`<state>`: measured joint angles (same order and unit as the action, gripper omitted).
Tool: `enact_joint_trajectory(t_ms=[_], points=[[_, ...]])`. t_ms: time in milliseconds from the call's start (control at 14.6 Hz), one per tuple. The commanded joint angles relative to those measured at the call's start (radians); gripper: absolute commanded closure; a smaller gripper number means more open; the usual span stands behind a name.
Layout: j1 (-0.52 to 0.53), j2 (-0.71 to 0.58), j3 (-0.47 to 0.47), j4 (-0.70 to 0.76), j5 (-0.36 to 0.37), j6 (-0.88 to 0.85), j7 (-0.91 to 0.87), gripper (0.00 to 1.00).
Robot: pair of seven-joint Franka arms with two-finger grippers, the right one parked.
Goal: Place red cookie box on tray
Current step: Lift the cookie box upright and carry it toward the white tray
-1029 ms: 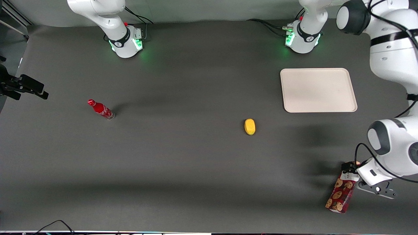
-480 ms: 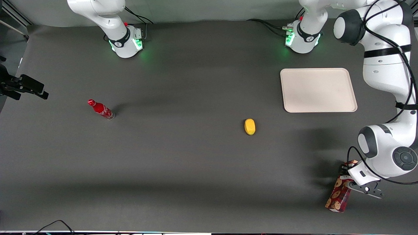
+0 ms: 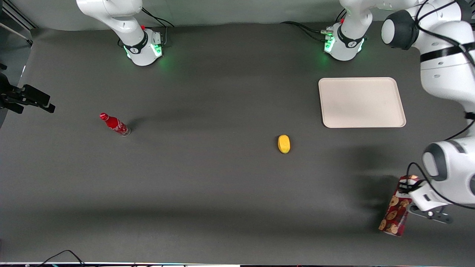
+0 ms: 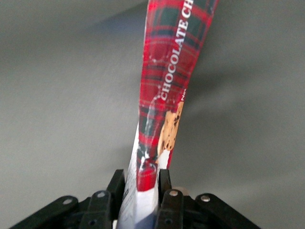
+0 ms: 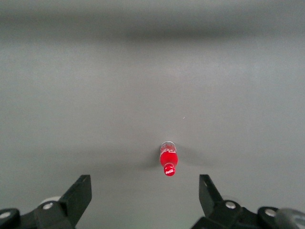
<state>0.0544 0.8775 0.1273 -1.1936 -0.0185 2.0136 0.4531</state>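
The dark tabletop (image 3: pixel 207 185) carries one cream tray (image 3: pixel 362 102) toward the working arm's end, bare on its surface. Well apart from it and nearer the front camera, the one red cookie box (image 3: pixel 396 215) hangs tilted from the gripper (image 3: pixel 405 184), with its top end up in the grip and the other end pointing down and away. In the wrist view the two black fingers (image 4: pixel 116 183) are pinching the cookie box (image 4: pixel 162 95) from both sides at its white-panelled end, and the plaid carton stretches away from them. One yellow lemon-like thing (image 3: pixel 284 143) lies mid-table. One small red bottle (image 3: pixel 114 124) stands toward the parked arm's end.
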Motion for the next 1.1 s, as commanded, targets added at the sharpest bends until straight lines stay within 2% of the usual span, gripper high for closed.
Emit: enact_joint_trajectory(t_ms=[0,69,343,618,686,824,1029], points=[[-0.011,-0.054,0.090,0.170,-0.095,-0.312,-0.039,1.00],[-0.019,-0.072,0.116,0.193,-0.100,-0.372,-0.080,1.00],[-0.021,-0.247,0.126,0.187,-0.097,-0.530,-0.302,1.00],[-0.021,-0.405,0.176,0.154,-0.057,-0.787,-0.317,1.00],[-0.024,-0.469,0.179,0.094,-0.031,-0.808,-0.307,1.00],[-0.031,-0.642,0.172,-0.120,0.052,-0.777,-0.304,1.00],[-0.030,-0.859,0.176,-0.447,0.090,-0.660,-0.304,1.00]])
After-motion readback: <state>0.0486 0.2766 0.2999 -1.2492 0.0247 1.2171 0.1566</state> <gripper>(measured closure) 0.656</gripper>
